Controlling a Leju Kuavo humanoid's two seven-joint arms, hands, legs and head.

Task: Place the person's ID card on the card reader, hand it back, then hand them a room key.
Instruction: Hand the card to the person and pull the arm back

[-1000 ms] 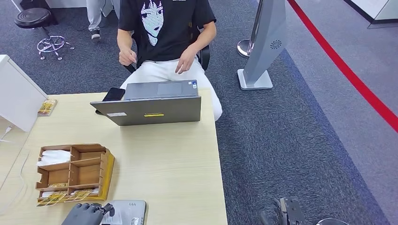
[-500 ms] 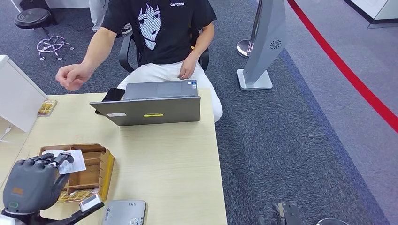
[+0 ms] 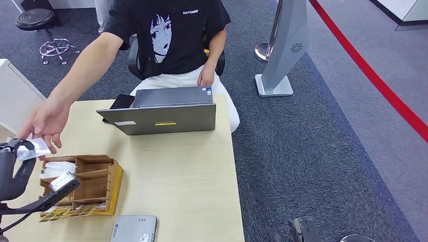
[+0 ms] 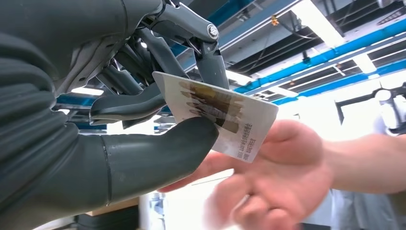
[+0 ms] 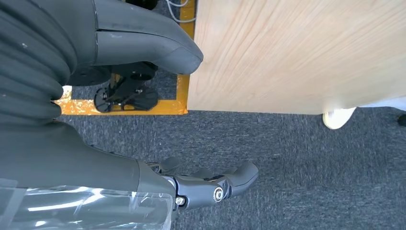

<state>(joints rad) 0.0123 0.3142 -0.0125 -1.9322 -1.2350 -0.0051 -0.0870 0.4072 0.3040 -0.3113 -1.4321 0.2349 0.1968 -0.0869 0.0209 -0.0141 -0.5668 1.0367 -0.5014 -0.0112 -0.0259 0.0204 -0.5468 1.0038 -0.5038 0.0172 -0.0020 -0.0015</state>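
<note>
Pinching the card (image 4: 218,117) in our left hand (image 4: 143,120) just above the person's hand (image 4: 268,177), we risk dropping it by releasing early; right hand (image 5: 201,184) hangs empty, fingers apart.

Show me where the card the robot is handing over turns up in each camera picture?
Head view: the card is at the far left edge, in the left hand, just above the person's hand.
Left wrist view: card mid-picture, pinched.
Right wrist view: not there.
Shared landmark: the person's hand.

Grey hand (image 4: 119,143), white brown-patterned card (image 4: 218,117)
</note>
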